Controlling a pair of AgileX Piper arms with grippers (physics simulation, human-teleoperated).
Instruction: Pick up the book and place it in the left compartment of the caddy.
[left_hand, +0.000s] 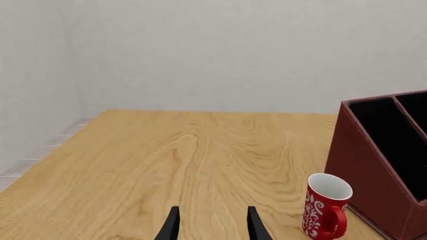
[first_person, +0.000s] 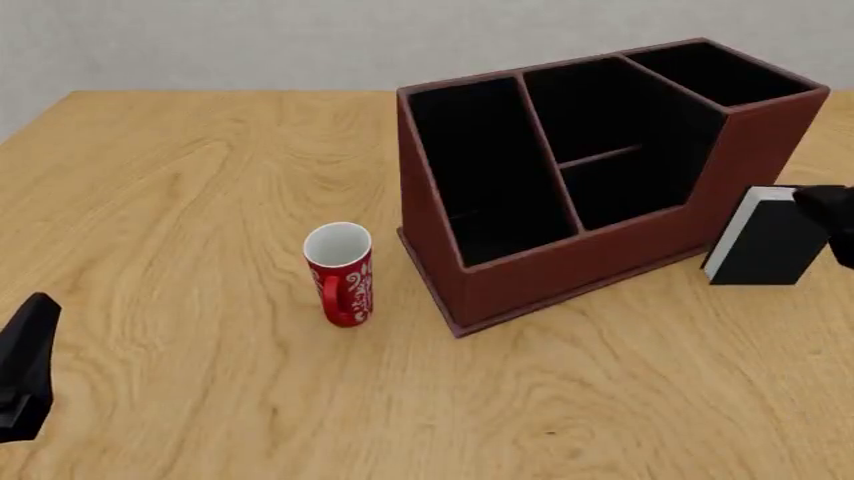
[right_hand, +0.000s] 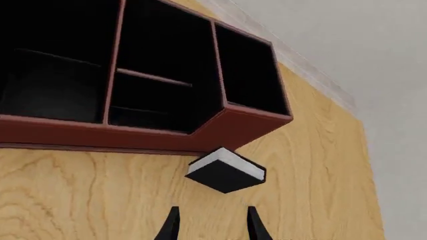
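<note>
The black book with white page edges stands upright on the table just right of the red-brown caddy. My right gripper hovers at the book's upper right side. In the right wrist view its fingers are spread open with nothing between them, and the book lies just beyond the tips, beside the caddy. The left compartment is a long black slot with nothing in it. My left gripper is open at the table's near left, far from the caddy, with empty fingers.
A red mug with white patterns stands upright just left of the caddy, also visible in the left wrist view as the mug next to the caddy. Bare wooden table spreads to the left.
</note>
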